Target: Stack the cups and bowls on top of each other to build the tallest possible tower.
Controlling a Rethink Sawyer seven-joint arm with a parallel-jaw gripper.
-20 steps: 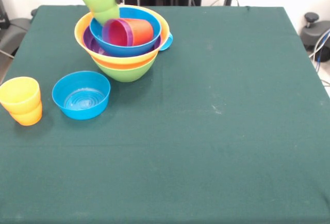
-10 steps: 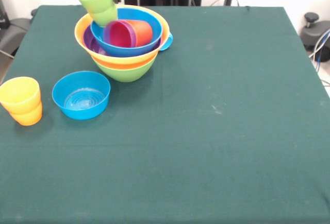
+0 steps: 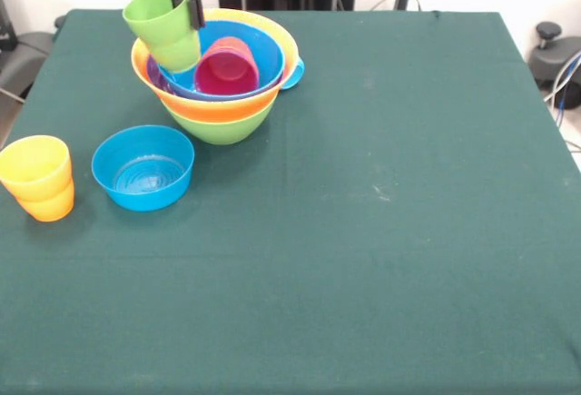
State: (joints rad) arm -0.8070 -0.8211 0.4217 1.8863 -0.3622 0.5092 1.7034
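From the front view, we find the tower [image 3: 218,73] standing toward eleven o'clock on the green table [image 3: 363,232]: a lime green bowl [image 3: 222,123] as base, an orange band above it, then the yellow bowl [image 3: 281,45], a purple bowl [image 3: 156,75] showing only as a sliver at the nine o'clock side, and the big blue bowl [image 3: 268,54] uppermost. Inside the blue bowl lies a purple cup [image 3: 225,70] nested in an orange cup [image 3: 238,45], on their side, mouth toward six o'clock, long axis running roughly twelve to six. A light blue piece [image 3: 295,73] protrudes at the tower's three o'clock side. The gripper [image 3: 182,0] enters from twelve o'clock; we see one dark finger [image 3: 194,9] inside the green cup [image 3: 163,27], its jaws clamped on the cup's wall. That cup is tilted, mouth toward eleven o'clock and base toward five, resting over the tower's rim at ten o'clock. At eight o'clock, apart from the tower, stands the smaller blue bowl [image 3: 143,168], upright and open upward. Just beside it at nine o'clock, a yellow cup [image 3: 34,166] sits upright.
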